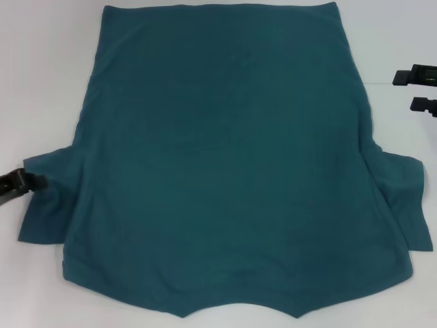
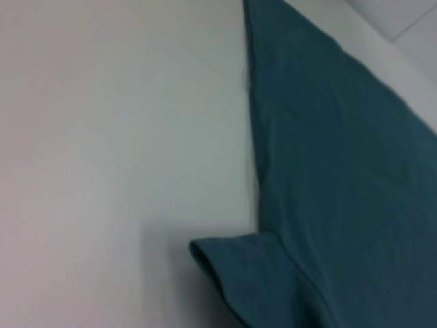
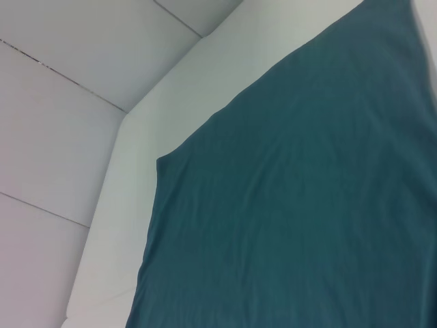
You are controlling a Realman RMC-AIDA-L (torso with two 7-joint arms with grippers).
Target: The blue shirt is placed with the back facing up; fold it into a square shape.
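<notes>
Teal-blue cloth: the blue shirt (image 1: 225, 164) lies spread flat on the white table (image 1: 41, 82), plain side up, filling most of the head view.
Shirt placement: hem at the far side, collar end at the near side, one short sleeve out to the left and one to the right.
Not cut off: the near collar edge stops just short of the bottom border of the head view, and the right sleeve just short of the right border, so both are seen whole.
Hidden: the underside of the shirt is out of sight; no lettering shows.
Hard to make out: the left wrist view shows only a sleeve end and one side edge of the shirt (image 2: 341, 171) on the table; the right wrist view shows only the hem and much of the shirt's body. Neither shows its own fingers.
Left gripper (image 1: 31, 182): low at the left edge, dark tip at the edge of the left sleeve; it pinches the cloth and stands nearly shut.
Right gripper (image 1: 418, 90): two dark fingers held apart, nothing between them, over bare table just right of the shirt's far right side, clear of the cloth.
Arm pose: the left reaches in low from the left border; the right enters from the right border, fingers pointing left.
</notes>
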